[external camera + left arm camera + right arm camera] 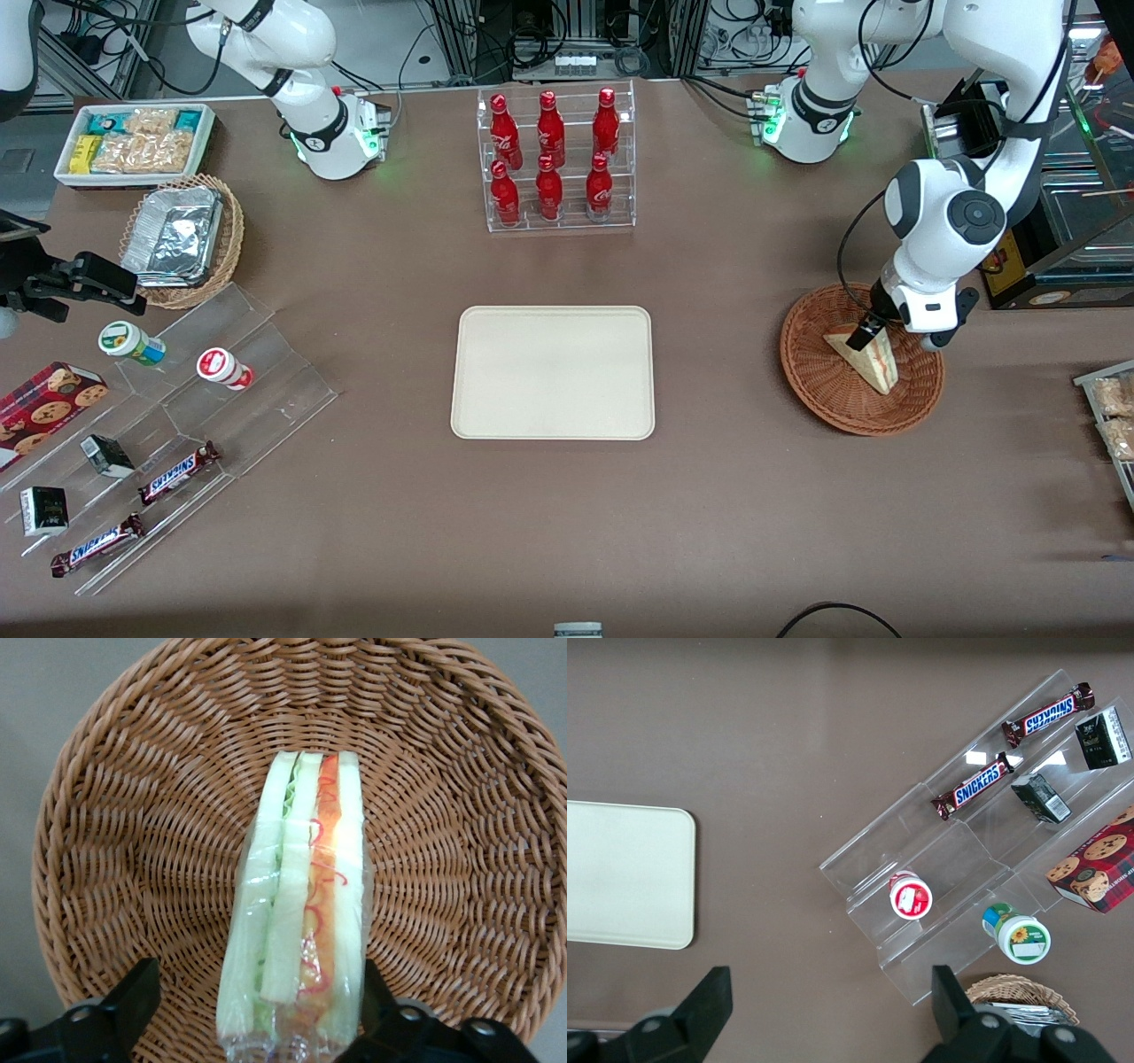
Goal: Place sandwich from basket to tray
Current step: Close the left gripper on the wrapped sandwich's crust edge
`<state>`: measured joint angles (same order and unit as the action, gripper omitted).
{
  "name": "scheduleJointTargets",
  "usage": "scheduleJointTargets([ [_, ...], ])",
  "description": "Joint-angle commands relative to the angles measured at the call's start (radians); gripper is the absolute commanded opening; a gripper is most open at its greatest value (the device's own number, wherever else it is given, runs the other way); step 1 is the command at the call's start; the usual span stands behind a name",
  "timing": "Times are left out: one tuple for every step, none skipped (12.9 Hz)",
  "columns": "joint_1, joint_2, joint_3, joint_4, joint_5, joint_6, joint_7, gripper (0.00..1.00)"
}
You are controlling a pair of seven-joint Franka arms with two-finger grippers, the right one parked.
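- The claw (866, 335) is above the basket (819, 381), at the sandwich's upper end. Its fingers (133, 1001) are spread, one on each side of the wedge, not pressing the wrapper, so it grips nothing.
- The sandwich (873, 361) lies in the basket, directly under and between the fingers, with its cut edge facing up toward the claw.
- Handling judgement: the wedge is likely light and soft. The bread will compress under firm pressure, and the clear film wrapper looks smooth and may slip.
- Recommended hold: across the two outer bread faces, above which the fingers already stand. Close gently, only until the wedge is secure.
- The tray (553, 372) lies flat on the desk (709, 514), well apart from the claw toward the parked arm's end.
- The front view shows the basket, tray and the span between them; it does not show the finger gap.
- The left wrist view shows the filling layers, the film and finger clearance, but not the tray.
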<state>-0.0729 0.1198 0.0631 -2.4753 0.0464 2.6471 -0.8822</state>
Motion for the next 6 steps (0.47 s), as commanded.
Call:
scheduleJointTargets([
  [-0.002, 0.037, 0.006, 0.028, 0.02, 0.028, -0.021, 0.59],
  [-0.001, 0.04, 0.006, 0.041, 0.02, 0.028, -0.021, 0.4],
  [-0.001, 0.038, 0.006, 0.05, 0.02, 0.027, -0.023, 0.2],
  [-0.005, 0.031, 0.006, 0.053, 0.02, 0.024, -0.024, 0.07],
  [-0.011, 0.014, 0.006, 0.053, 0.021, 0.017, -0.026, 0.02],
  [-0.019, -0.012, 0.003, 0.053, 0.023, -0.004, -0.031, 0.02],
])
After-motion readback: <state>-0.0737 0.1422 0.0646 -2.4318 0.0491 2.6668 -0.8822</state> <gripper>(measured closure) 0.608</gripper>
